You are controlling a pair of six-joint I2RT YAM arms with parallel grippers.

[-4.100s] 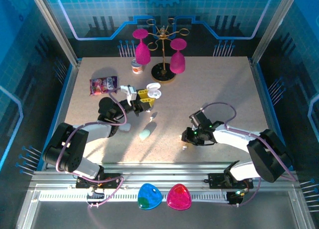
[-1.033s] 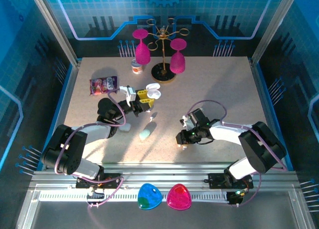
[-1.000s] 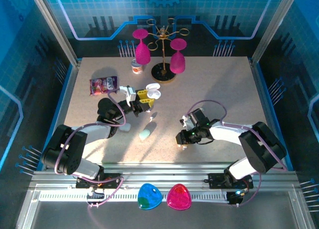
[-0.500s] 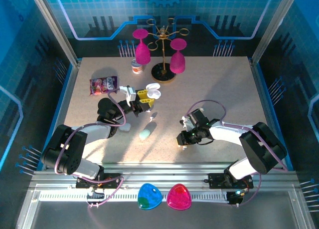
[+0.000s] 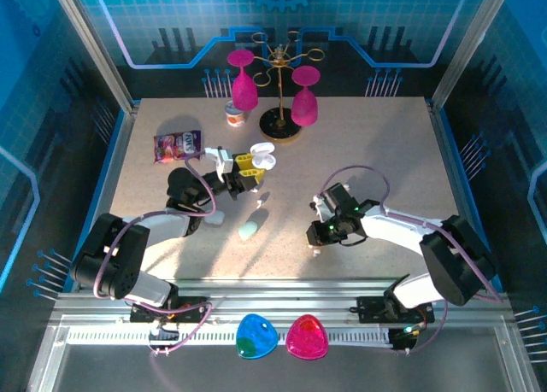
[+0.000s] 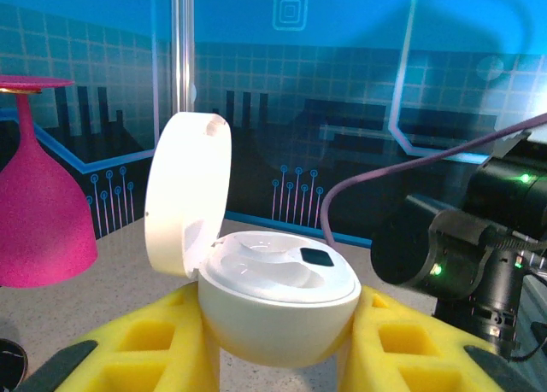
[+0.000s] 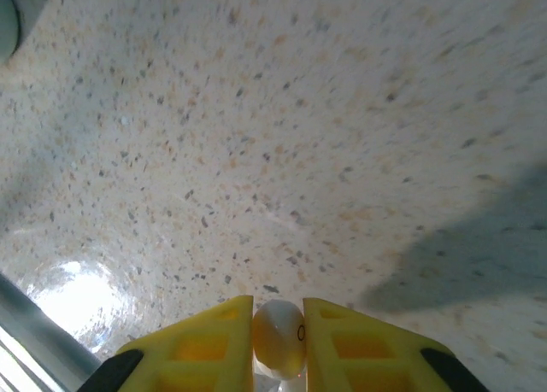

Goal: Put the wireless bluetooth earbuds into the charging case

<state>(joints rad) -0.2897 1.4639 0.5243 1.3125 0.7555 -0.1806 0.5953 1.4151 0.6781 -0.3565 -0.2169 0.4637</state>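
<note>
The white charging case (image 6: 278, 311) stands open with its lid (image 6: 188, 196) tilted up. My left gripper (image 6: 279, 345) is shut on its lower half between the yellow fingers (image 6: 149, 341). From above, the case (image 5: 262, 157) and left gripper (image 5: 248, 172) are left of the table's middle. My right gripper (image 7: 279, 313) is low over the speckled table, shut on a small white earbud (image 7: 279, 336) pinched between its yellow pads. In the top view the right gripper (image 5: 316, 236) is right of centre. Another small white earbud (image 5: 261, 202) lies between the arms.
A mint case (image 5: 248, 230) and a pale case (image 5: 214, 217) lie near the left arm. At the back are a snack packet (image 5: 177, 144), a small cup (image 5: 234, 114) and a rack with pink glasses (image 5: 280, 110). Blue (image 5: 256, 336) and pink (image 5: 306, 337) shapes sit on the front rail.
The right gripper's jaws have closed on the earbud and the right arm has shifted slightly. The left arm with the open case has not moved.
</note>
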